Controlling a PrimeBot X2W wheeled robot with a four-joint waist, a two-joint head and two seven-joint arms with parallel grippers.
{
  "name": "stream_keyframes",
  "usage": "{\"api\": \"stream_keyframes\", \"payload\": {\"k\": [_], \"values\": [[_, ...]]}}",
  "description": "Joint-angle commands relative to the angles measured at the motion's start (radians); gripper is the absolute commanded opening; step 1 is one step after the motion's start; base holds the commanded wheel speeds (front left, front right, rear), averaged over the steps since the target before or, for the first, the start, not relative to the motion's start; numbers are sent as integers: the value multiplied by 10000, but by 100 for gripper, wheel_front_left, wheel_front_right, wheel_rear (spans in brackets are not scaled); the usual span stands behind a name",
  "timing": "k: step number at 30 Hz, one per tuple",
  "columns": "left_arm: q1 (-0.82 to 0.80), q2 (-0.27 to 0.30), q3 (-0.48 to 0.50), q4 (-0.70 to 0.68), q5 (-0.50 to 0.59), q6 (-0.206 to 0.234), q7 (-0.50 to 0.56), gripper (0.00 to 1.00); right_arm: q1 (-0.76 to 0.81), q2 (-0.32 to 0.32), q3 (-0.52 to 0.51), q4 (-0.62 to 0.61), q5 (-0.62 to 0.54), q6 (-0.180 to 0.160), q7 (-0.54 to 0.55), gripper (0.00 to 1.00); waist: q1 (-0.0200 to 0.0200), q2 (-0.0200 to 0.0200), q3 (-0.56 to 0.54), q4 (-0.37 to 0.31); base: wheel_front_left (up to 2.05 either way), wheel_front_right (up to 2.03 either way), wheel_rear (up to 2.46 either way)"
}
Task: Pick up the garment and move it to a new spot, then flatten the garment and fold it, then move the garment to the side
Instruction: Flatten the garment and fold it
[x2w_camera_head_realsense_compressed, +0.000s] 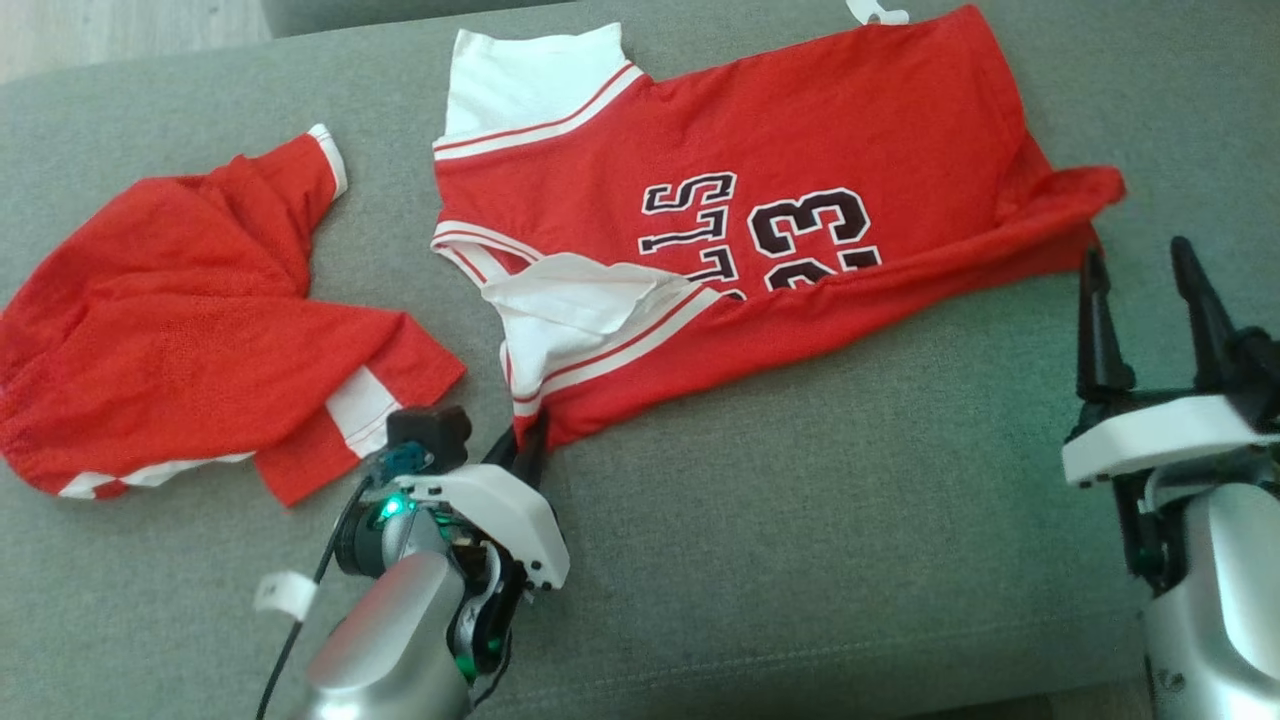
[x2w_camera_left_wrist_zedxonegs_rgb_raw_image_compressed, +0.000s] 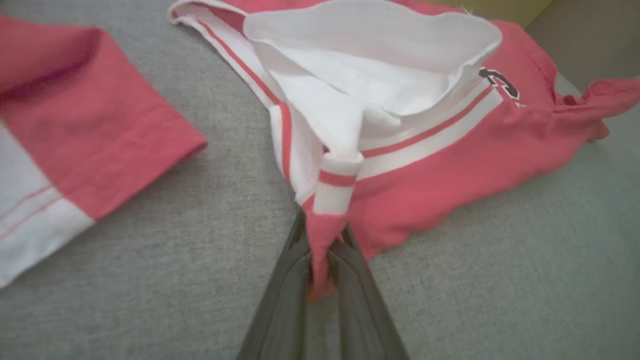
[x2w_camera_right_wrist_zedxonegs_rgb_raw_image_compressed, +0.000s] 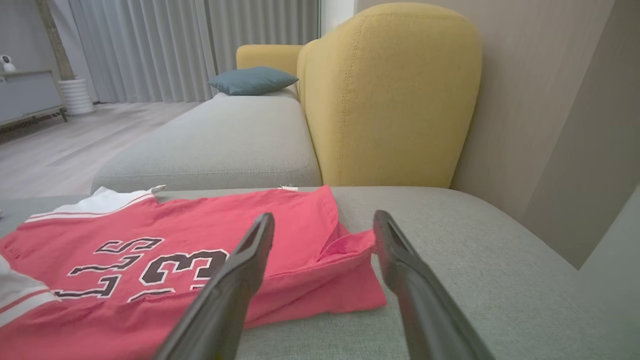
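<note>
You had the left claw (x2w_camera_head_realsense_compressed: 528, 437) pinching a near corner of the jersey (x2w_camera_head_realsense_compressed: 850, 130), the right claw (x2w_camera_head_realsense_compressed: 1135, 252) spread beside it. Moving, flattening and folding apparently were not yet done.

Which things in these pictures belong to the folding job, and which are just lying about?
In the job:
- red jersey
- left gripper, shut on the jersey's near corner
- right gripper, open beside the jersey's other end

Lying about:
- red shorts, apart from the jersey
- blue cushion
- yellow backrest
</note>
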Motion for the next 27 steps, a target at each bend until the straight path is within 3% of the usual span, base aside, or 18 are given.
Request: {"api": "stream_keyframes", "payload": {"k": [1,6,15,27], "values": [[-334,42,306,-180,-69,-2,-209,0,-298,-19,89,-290,-111,2,72,100,0,-1,-28,27,0,0,0],[-510,68,501,-530,121,-8,-949,0,-289,116,-390,111,-386,2,641,100,0,-1,-202,195,0,0,0],[-277,114,643,-1322,468,-112,-1144,0,-591,424,-1468,1381,-839,2,2075,100,0,-1,-284,479,0,0,0],[-380,93,488,-1968,829,-230,-1159,0,-2476,681,-3546,3428,-1531,2,2591,100,0,-1,468,799,0,0,0]]}}
